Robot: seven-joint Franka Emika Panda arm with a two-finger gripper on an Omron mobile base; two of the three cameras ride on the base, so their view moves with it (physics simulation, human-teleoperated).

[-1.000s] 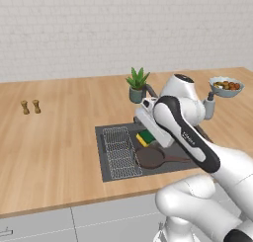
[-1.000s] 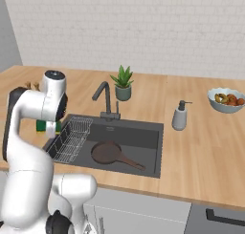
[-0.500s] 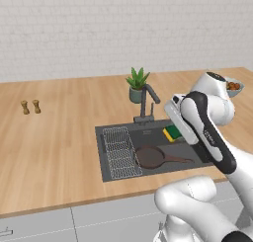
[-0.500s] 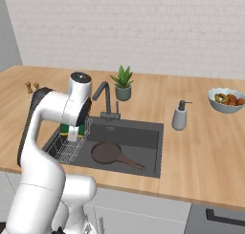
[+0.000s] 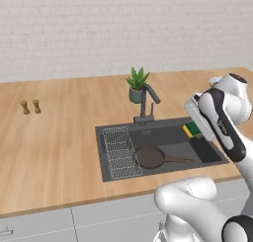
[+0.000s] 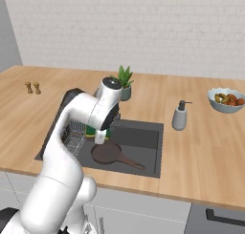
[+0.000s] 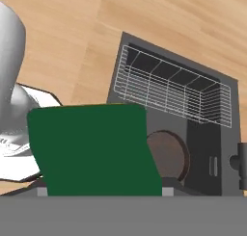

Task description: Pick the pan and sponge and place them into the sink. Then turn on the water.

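The gripper (image 6: pixel 99 132) hangs over the sink (image 5: pixel 109 174), jaws part-way apart and closed across the sponge (image 7: pixel 91 148), which it carries clear of the basin floor; in the left base view the sponge (image 5: pixel 191 130) shows green over yellow at the right end of the basin, above its rim. The pan (image 5: pixel 149 157) already lies flat on the sink bottom, handle pointing right, just beside the wire rack (image 5: pixel 121 152). The faucet (image 5: pixel 147 100) stands behind the basin with no stream at its spout, so the water step appears outstanding. Assessment of the sponge: light, soft and compressible, not fragile; it should tolerate a drop and is unlikely to slip from a side grip, though it will deform if squeezed harder. The present hold across its short sides looks adequate. Assessment of the pan: stiff, heavier, best taken at the rim or handle, but it needs no further handling. A plant (image 5: pixel 136 84) and fruit bowl (image 6: pixel 226 100) stand well apart on the counter (image 5: pixel 59 137).
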